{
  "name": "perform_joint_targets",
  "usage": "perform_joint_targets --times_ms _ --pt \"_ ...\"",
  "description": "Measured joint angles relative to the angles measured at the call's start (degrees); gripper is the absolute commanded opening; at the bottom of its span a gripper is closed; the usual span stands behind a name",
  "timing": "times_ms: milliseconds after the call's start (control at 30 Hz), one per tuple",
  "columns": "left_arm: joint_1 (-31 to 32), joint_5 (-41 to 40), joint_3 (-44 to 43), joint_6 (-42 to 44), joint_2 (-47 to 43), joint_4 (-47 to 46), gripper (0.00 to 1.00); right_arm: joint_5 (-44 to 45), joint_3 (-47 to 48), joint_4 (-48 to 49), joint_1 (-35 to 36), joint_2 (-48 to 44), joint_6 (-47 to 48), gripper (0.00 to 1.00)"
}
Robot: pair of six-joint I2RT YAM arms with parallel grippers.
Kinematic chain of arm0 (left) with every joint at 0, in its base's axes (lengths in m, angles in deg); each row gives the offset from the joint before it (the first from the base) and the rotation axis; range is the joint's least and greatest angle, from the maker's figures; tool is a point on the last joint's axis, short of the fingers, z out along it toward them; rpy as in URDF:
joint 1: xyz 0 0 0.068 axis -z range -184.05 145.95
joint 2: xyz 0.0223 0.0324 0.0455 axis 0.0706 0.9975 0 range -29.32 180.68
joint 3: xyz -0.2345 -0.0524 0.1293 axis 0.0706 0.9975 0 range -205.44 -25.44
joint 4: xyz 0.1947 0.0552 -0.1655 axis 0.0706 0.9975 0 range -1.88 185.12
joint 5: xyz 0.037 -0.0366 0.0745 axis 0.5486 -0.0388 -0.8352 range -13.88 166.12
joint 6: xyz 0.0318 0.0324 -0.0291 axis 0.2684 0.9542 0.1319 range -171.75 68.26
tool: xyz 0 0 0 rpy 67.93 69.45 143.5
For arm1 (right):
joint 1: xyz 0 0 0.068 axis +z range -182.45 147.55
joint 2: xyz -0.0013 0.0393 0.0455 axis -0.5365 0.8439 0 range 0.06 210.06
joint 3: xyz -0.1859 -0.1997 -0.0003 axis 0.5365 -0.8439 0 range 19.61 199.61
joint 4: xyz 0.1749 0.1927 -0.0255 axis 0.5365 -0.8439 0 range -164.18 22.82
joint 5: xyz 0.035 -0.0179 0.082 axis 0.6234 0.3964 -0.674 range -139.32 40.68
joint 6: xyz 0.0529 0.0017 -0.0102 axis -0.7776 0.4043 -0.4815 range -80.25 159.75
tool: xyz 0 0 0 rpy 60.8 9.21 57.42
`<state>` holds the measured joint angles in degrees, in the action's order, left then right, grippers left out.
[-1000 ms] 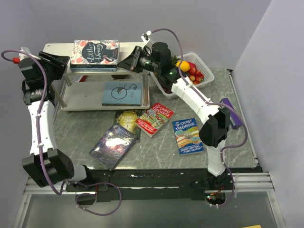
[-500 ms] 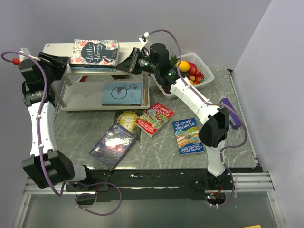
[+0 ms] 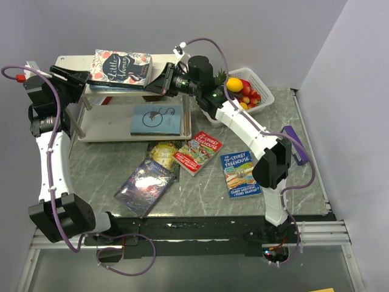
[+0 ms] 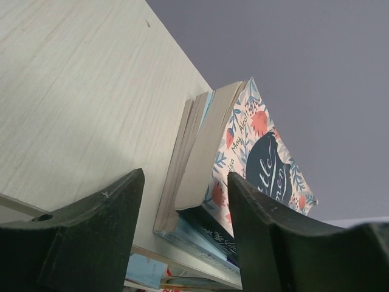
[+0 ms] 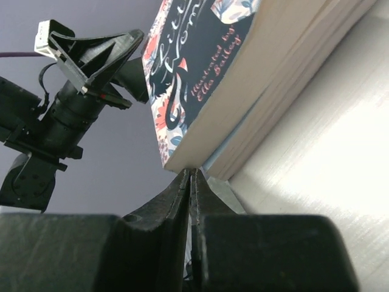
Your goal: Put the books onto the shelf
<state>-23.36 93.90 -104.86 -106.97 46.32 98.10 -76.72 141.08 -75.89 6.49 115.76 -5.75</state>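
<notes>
On the shelf's (image 3: 76, 62) top board lies a stack of books with the floral "Little Women" (image 3: 120, 67) uppermost. My left gripper (image 3: 85, 82) stands open at the stack's left end, whose corner (image 4: 200, 182) shows between the fingers without touching them. My right gripper (image 3: 152, 86) is shut, its tips (image 5: 193, 173) pressed against the stack's right-hand corner (image 5: 200, 61). A pale blue book (image 3: 157, 118) rests on the lower board. On the table lie a purple galaxy book (image 3: 144, 185), a green-gold one (image 3: 163, 152), a red Treehouse (image 3: 198, 152) and a blue Treehouse (image 3: 240, 173).
A white basket (image 3: 262, 85) of fruit stands right of the shelf, behind the right arm. A small purple box (image 3: 296, 145) lies near the table's right edge. Walls close in on the left, back and right.
My right gripper has moved left along the top board against the stack, nudging it slightly left. The left gripper's jaws have spread a little wider.
</notes>
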Motion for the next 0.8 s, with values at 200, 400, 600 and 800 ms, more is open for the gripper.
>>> perform_joint_targets --times_ms 200,400,600,800 --pt "0.0 -3.1 -0.6 0.3 -1.3 3.1 0.69 1.5 -7.1 1.0 -2.4 -3.9 0.3 0.12" --pt "0.0 -5.2 -0.7 0.0 -2.3 4.8 0.67 0.5 -9.2 -2.1 -4.0 -9.7 5.6 0.00" --pt "0.0 -5.2 -0.6 -0.1 -2.3 4.9 0.67 -3.4 -3.4 -7.7 0.3 -9.7 12.4 0.00" --pt "0.0 -5.2 -0.6 -0.1 -2.3 4.9 0.66 -5.5 -0.7 -12.9 4.0 -7.8 16.3 0.00"
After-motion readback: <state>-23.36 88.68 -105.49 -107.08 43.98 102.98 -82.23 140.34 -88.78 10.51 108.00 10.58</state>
